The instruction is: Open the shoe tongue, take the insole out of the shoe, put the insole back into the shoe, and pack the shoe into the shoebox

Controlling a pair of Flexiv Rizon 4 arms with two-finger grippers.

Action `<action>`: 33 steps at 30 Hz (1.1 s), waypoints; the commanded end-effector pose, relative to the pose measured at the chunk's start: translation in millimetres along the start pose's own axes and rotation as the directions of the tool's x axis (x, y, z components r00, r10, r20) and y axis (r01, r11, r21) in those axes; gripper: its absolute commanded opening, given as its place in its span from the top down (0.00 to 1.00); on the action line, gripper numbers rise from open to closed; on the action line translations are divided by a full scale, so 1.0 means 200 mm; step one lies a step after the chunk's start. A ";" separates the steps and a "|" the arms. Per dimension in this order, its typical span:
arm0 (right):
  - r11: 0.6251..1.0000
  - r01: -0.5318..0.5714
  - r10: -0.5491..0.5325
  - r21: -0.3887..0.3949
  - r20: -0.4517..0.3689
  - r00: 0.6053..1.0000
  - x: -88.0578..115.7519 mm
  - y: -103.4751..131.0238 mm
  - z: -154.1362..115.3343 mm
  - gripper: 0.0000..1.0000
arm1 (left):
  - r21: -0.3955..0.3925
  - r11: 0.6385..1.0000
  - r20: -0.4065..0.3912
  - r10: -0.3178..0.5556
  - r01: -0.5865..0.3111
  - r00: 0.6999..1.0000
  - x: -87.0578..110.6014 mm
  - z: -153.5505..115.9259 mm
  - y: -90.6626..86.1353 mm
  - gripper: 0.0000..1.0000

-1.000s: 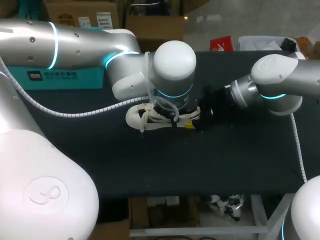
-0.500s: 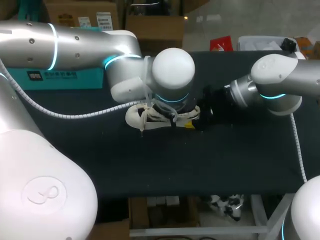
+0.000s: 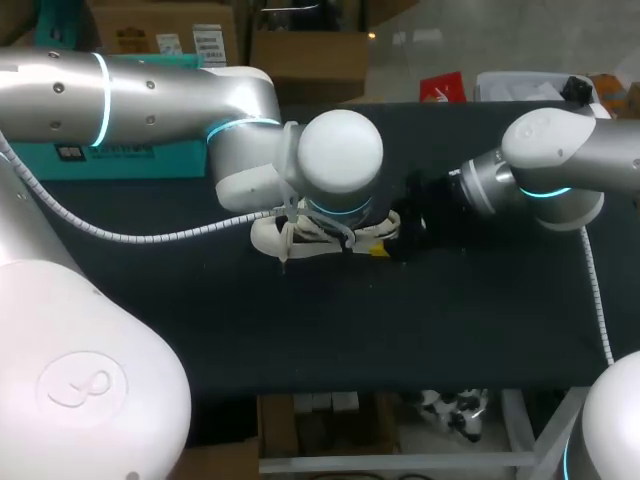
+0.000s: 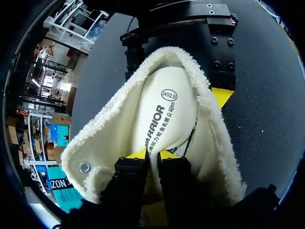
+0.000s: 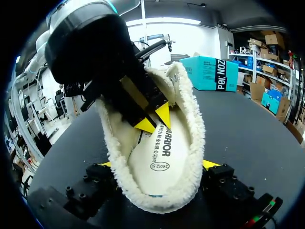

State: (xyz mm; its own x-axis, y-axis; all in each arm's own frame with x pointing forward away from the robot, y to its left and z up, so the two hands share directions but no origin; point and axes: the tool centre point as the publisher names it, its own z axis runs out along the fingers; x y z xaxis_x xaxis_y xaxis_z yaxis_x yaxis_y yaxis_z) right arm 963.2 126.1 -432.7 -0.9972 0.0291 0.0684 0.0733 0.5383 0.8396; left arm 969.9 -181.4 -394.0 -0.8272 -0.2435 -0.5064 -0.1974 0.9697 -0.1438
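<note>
A white lace-up shoe (image 3: 275, 235) with a fleece lining (image 4: 95, 138) lies on its sole mid-table, toe pointing left. Its cream insole (image 4: 162, 109) lies inside. My left gripper (image 4: 153, 155) reaches down into the shoe's mouth, fingers nearly together and pinching the insole's front part; from the right wrist its yellow tips (image 5: 155, 120) show against the insole (image 5: 159, 157). In the head view the left wrist hides those fingers. My right gripper (image 5: 157, 167) stands wide around the heel, one finger pressed on each side of the shoe (image 5: 195, 138), at the shoe's right end (image 3: 395, 235).
A teal shoebox (image 3: 130, 158) stands at the back left of the black table (image 3: 400, 320), partly behind my left arm. The left arm spans the back left of the table above the shoe.
My left wrist has shifted slightly left over the shoe and its fingers have drawn closer together. The shoe and the right arm have kept still.
</note>
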 end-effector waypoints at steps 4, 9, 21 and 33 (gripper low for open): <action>1.000 0.001 -0.001 -0.001 -0.004 1.000 0.01 -0.02 0.03 1.00 | 0.079 0.996 -0.027 -0.039 0.041 0.999 -0.08 0.31 0.03 1.00; 1.000 0.001 -0.001 -0.001 -0.004 1.000 0.01 -0.02 0.03 1.00 | 0.129 0.989 -0.076 -0.064 0.074 0.995 -0.12 0.12 0.00 1.00; 1.000 0.001 -0.001 -0.001 -0.004 1.000 0.01 -0.02 0.03 1.00 | 0.247 0.963 -0.229 -0.053 0.111 0.972 -0.09 -0.18 -0.11 1.00; 1.000 0.001 -0.001 -0.001 -0.004 1.000 0.01 -0.02 0.03 1.00 | 0.320 0.934 -0.298 -0.060 0.159 0.953 -0.06 -0.35 -0.13 1.00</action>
State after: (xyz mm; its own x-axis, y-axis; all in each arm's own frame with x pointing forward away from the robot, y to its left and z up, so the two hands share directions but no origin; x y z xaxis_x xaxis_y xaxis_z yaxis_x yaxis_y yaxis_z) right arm 961.6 125.8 -432.4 -0.9973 0.0256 0.0686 0.0716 0.5382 0.8398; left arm 953.2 -208.4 -328.6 -0.9307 -0.2872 -0.2263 -0.1577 0.8736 -0.4603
